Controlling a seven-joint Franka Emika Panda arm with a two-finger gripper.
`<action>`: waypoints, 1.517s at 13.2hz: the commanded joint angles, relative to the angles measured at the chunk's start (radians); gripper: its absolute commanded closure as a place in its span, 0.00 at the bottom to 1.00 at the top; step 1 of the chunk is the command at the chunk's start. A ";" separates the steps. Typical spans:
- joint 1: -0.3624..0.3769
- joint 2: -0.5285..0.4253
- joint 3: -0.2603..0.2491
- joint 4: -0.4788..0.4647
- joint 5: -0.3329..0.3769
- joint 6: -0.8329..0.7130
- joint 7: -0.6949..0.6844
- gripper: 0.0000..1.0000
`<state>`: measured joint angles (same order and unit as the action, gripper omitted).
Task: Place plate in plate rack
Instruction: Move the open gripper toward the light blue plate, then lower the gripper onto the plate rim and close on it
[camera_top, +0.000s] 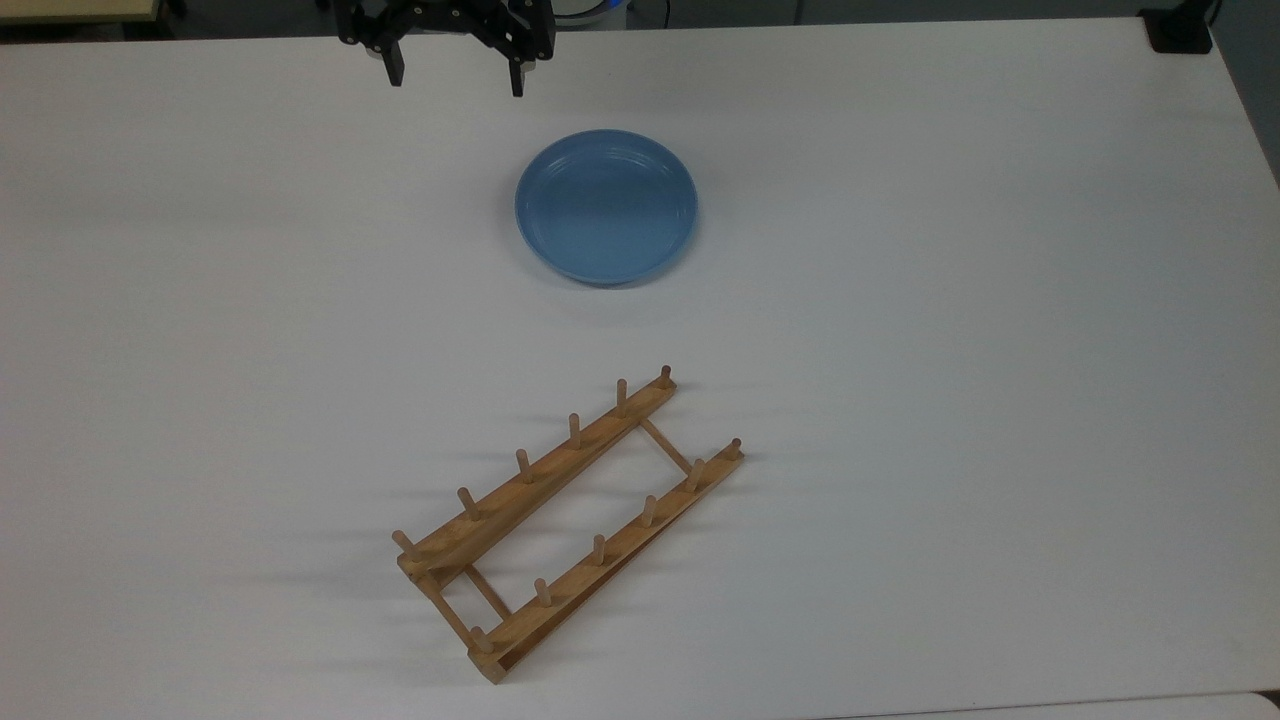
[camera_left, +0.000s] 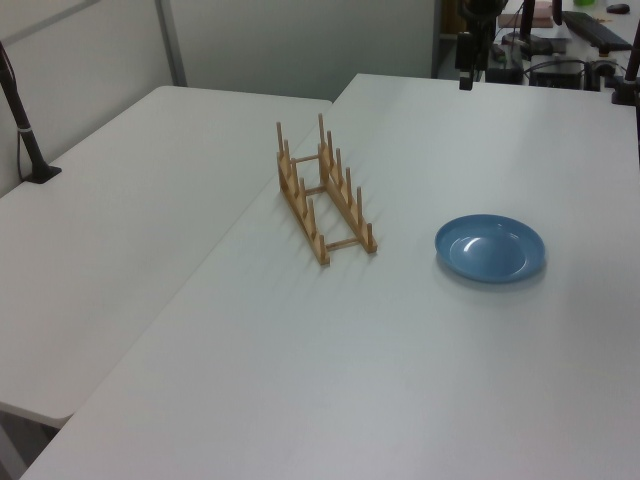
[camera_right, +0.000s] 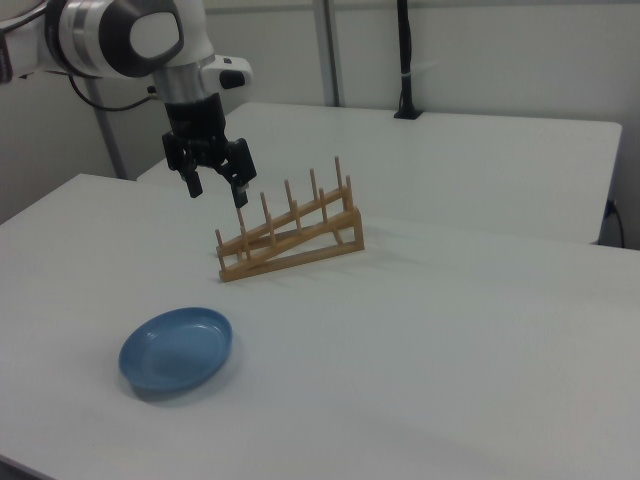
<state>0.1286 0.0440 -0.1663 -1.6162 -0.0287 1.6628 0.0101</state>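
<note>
While you look along the top view from its lower edge upward, the first thing you meet is the plate rack (camera_top: 570, 520), lying on the white table (camera_top: 1000, 400) at a slant, its near end toward the top view's lower left and its far end toward the upper right. You can count six upright pegs on each of its two rails, with thin crossbars joining the rails. Nothing sits between the pegs.

Beyond the rack, well apart from it, you see the plate (camera_top: 606, 206) lying flat on the table, right way up, its glossy light-blue surface showing faint rings inside the raised rim. In the right view the plate (camera_right: 177, 350) is nearest the camera and the rack (camera_right: 290, 235) stands behind it; in the left view the plate (camera_left: 490, 247) lies to the left view's right of the rack (camera_left: 325, 195).

Farthest off in the top view, at the upper edge, you find the gripper (camera_top: 455, 80), hanging above the table with its two black fingers spread wide and nothing between them. It is off to the top view's left of the plate and touches neither plate nor rack. In the right view the gripper (camera_right: 215, 188) points down from the white arm (camera_right: 130, 35), in the air.
</note>
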 joint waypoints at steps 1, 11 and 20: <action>0.008 -0.012 -0.002 -0.010 -0.023 -0.011 0.013 0.00; 0.032 0.025 0.008 -0.071 -0.020 0.067 -0.167 0.00; 0.092 0.187 0.025 -0.236 -0.123 0.219 -0.620 0.49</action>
<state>0.2134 0.2397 -0.1482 -1.7511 -0.0952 1.8105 -0.5106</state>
